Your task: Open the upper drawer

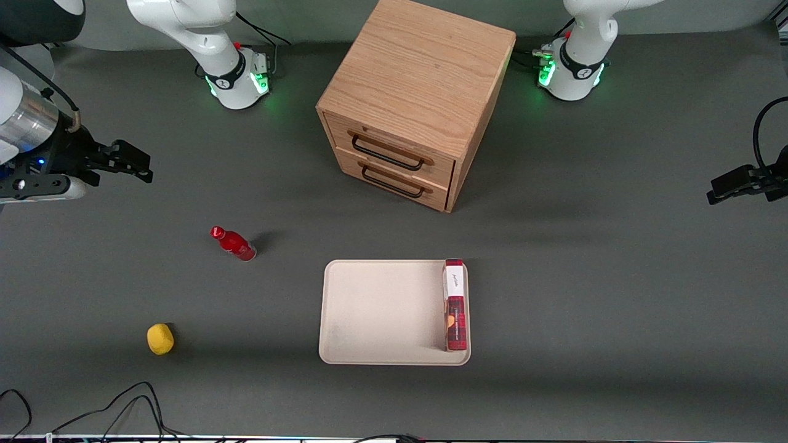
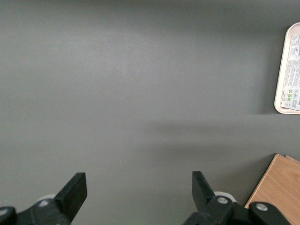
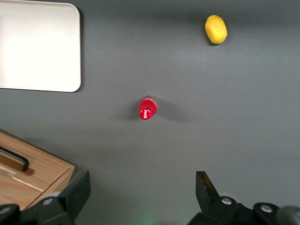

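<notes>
Still-shut upper drawer [image 1: 394,149], partly cut off in wrist cam; end effector [image 1: 143,167] spread, well apart.

Box [image 1: 455,306] in tray [image 1: 381,307]; gripper [image 1: 132,161] aloft.

text: none legible | red box [image 1: 455,314] label: print unreadable
</notes>
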Controlling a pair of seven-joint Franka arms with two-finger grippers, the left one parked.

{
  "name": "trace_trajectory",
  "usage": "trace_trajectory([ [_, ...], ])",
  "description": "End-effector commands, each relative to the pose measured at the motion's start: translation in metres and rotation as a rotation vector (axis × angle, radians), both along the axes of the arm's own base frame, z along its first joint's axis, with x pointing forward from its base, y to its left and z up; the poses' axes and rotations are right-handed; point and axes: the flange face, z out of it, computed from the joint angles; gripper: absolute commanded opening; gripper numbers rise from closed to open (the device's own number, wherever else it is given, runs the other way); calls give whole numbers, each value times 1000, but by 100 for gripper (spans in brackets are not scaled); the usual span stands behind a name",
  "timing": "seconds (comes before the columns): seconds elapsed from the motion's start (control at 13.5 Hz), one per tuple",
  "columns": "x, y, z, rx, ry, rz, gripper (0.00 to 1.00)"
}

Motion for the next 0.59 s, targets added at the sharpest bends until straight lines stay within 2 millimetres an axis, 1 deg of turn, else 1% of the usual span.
trace_trajectory([
  [0.0, 0, 4, 5, 36, 5, -4, 100],
  [0.15, -1, 14, 3, 37, 11, 28, 100],
  [0.3, -1, 18, 2, 76, 18, 96, 100],
  [0.52, -1, 26, 7, 114, 10, 120, 100],
])
